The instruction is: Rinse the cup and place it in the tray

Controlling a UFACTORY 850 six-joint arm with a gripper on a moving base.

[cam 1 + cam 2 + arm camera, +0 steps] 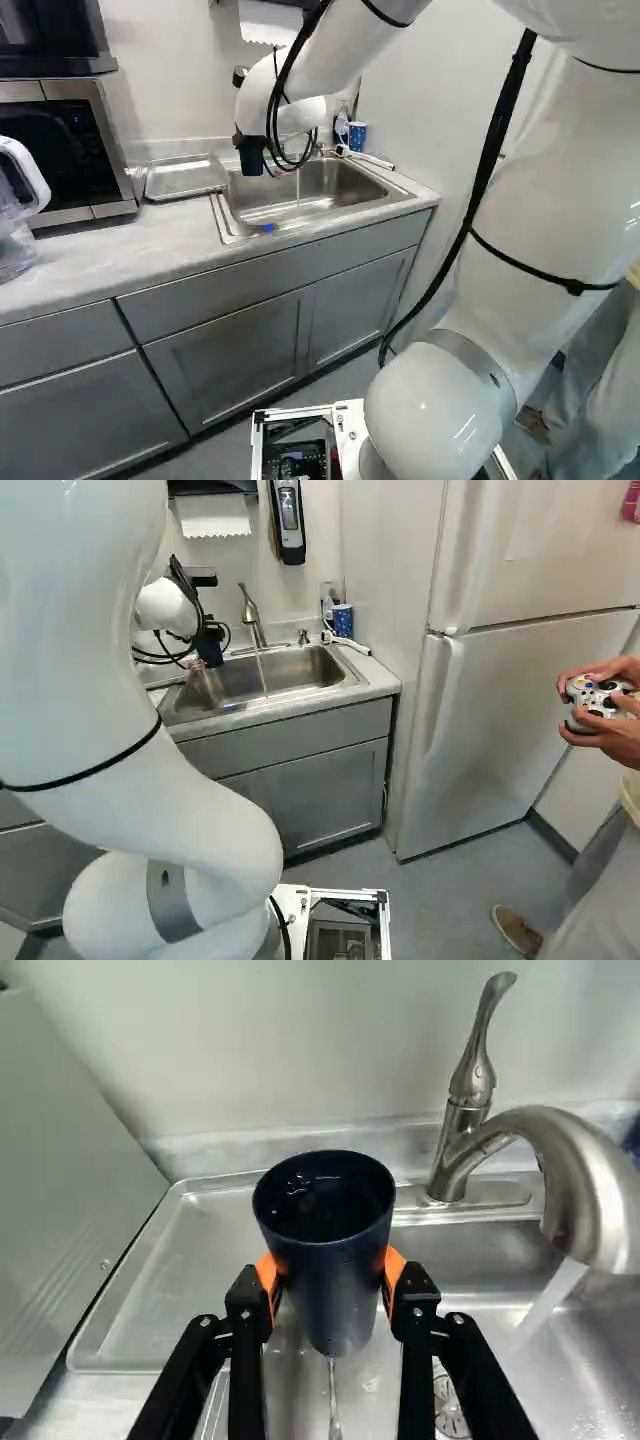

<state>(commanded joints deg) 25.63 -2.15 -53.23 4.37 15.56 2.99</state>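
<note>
Dark-blue tapered cup (335,1315), wet inside and mouth up, hangs by the sink's tray-side edge, pinched from two sides by the orange pads (268,1278) of a black two-fingered gripper (331,1272). At the far left of the left base view sits a silver-and-black microwave (122,150); beside it, a shallow rectangular metal tray (185,178) lies flat on the pale counter (130,245). The tray is near the cup, to its left, on the side away from the faucet. With the cup's long axis close to upright, a leftward shift past the sink rim, then a level lowering, should set it base-down. Near the centre is the stainless-steel sink (340,190), where a curved brushed-metal faucet (590,1185) sends its stream (548,1303) wide of the cup. A thin thread of water (333,1400) falls from the cup's base, so draining first looks wise. Beyond the sink stands a blue patterned cup (357,136). Farther right rises the single white arm (560,200).
</note>
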